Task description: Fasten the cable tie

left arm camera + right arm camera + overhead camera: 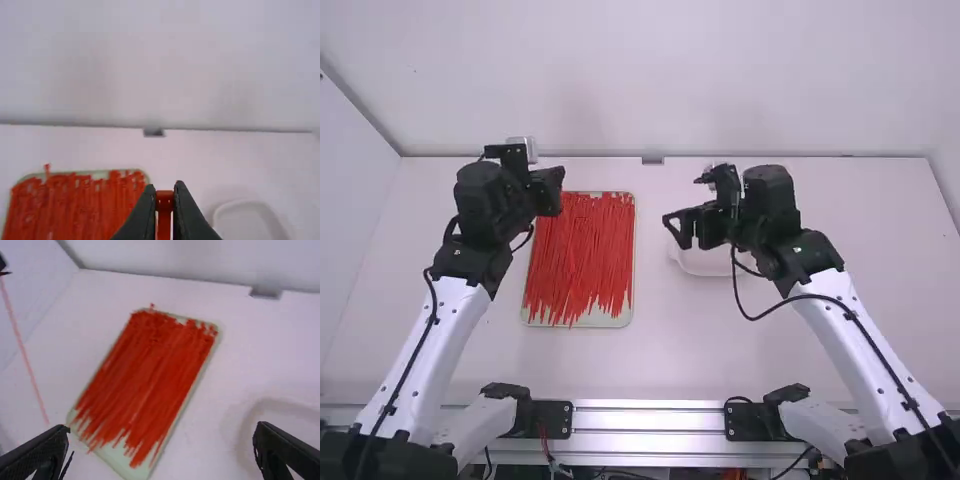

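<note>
- left claw [164, 189] is nearly closed, its two black fingers pinching a single red cable tie [163, 212] between them.
- that claw sits raised above the far left corner of the tray [578, 324], at the end of the left arm.
- from the right wrist view, the held cable tie shows as one long, thin, straight red strand, well apart from the pile.
- right claw [161, 427] is spread wide with nothing between its fingers.
- it hangs over the middle of the table [880, 230], just right of the tray and above a white rounded dish [695, 264].
- loose ties [582, 255], all red, lie in a thick heap lengthwise along the pale green tray, covering most of it.
- a small grey bracket [652, 158] sits at the table's far edge.
</note>
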Available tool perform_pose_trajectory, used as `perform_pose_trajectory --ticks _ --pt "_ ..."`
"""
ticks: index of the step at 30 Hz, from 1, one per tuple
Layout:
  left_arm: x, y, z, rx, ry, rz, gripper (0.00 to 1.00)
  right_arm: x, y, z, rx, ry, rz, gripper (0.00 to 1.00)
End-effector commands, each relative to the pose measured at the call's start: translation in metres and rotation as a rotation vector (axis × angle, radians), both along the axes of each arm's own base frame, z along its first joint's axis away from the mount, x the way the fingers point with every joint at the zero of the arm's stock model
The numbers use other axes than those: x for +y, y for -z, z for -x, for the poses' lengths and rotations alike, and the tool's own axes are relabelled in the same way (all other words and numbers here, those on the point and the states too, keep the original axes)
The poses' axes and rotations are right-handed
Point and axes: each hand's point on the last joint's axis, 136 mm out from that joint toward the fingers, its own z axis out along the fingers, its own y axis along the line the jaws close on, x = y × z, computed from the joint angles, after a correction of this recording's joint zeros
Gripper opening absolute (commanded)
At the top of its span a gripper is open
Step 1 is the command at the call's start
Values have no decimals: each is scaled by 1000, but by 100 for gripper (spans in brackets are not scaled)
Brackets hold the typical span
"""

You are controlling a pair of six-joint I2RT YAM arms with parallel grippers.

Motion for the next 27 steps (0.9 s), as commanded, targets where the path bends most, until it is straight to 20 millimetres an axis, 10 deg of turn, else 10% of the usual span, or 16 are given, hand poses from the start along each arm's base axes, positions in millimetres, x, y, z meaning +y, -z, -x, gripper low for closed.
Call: perform_pose_trajectory --ticks 1,14,27 --pt "-17 -14 9 -23 89 92 1 17 -28 9 -39 -110 -91 98" --pt "-77 -42 11 -100 300 229 2 63 -66 32 -157 -288 -208 98" --pt "-103 -79 27 -178 417 353 2 88 -50 28 -109 -286 -207 97"
